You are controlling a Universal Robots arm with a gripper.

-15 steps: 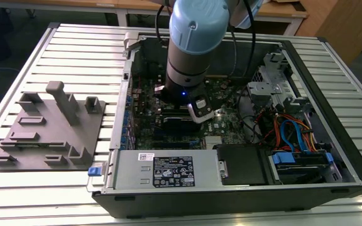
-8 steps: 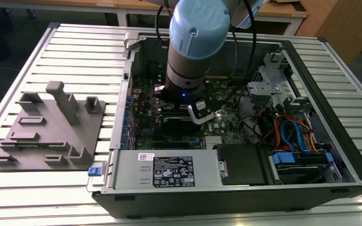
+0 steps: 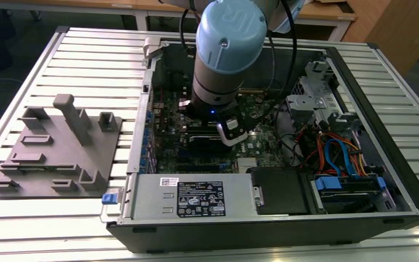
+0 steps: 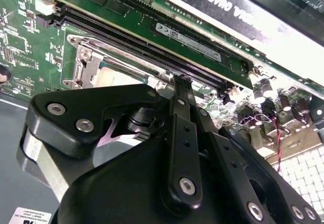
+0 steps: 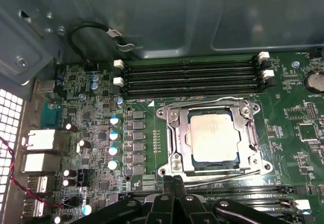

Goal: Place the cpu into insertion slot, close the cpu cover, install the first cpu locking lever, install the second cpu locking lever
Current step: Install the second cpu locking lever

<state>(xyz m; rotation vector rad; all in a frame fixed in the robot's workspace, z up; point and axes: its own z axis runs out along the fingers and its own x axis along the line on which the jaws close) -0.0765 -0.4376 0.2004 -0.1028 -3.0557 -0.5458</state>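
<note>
Black hand [image 5: 173,181] at square silver cpu cover [image 5: 172,133], dull metal cpu [image 5: 212,135] seated

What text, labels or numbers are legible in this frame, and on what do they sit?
Nothing reads reliably enough to quote.
White label on the silver power supply box: print too small.
White sticker on the long green memory stick: too small.
White lettering on the black expansion card: cut off, upside down.
Dull silver square cpu: faint marks, unreadable.
</note>
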